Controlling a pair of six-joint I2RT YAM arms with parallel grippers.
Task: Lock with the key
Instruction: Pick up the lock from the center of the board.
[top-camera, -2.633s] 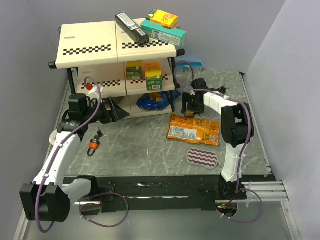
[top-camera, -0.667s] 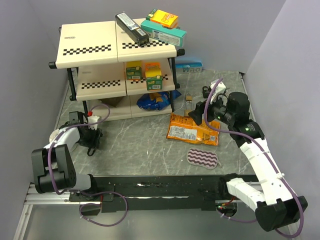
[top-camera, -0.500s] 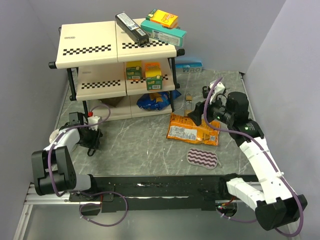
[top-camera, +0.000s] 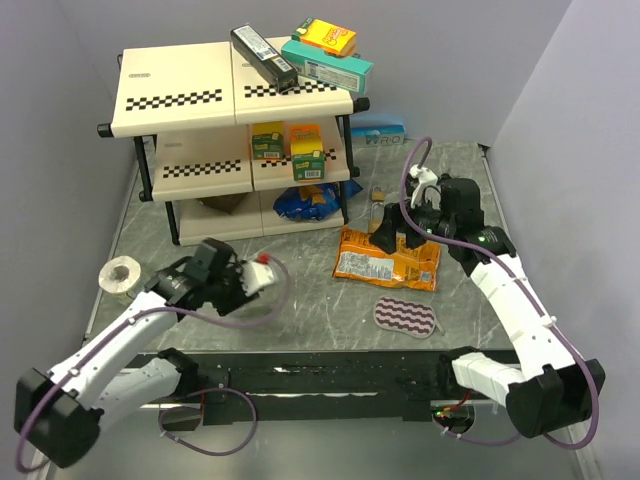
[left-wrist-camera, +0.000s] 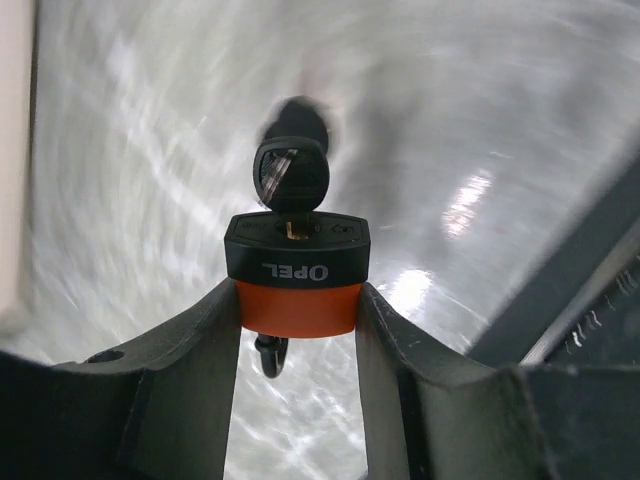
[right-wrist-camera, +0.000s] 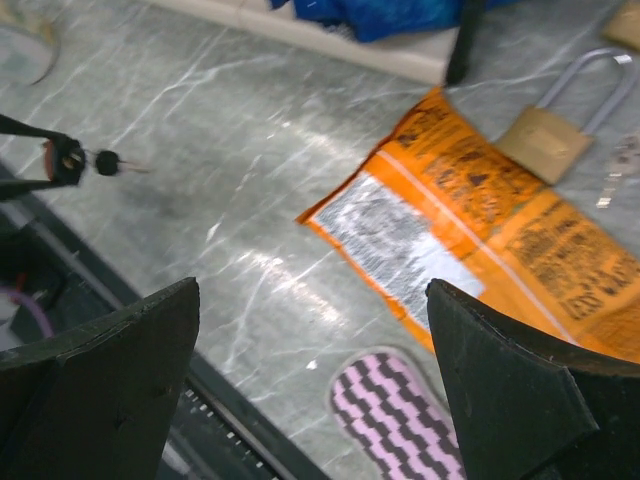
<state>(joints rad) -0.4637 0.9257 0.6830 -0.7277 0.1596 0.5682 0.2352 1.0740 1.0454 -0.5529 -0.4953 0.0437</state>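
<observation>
While the key (left-wrist-camera: 291, 175) sat in it, the padlock (left-wrist-camera: 297, 275) was pinched half-wide by the left gripper (left-wrist-camera: 298, 305) | right gripper (right-wrist-camera: 310, 300) spread fully, empty, over bag (right-wrist-camera: 470, 220).

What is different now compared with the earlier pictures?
The left claw closed on the orange padlock, with the key in it, and carried it rightward, toward the middle of the table. The right claw is open as before, near the snack bag, but higher above the table. The shelf, snack bag and striped pad did not move.
</observation>
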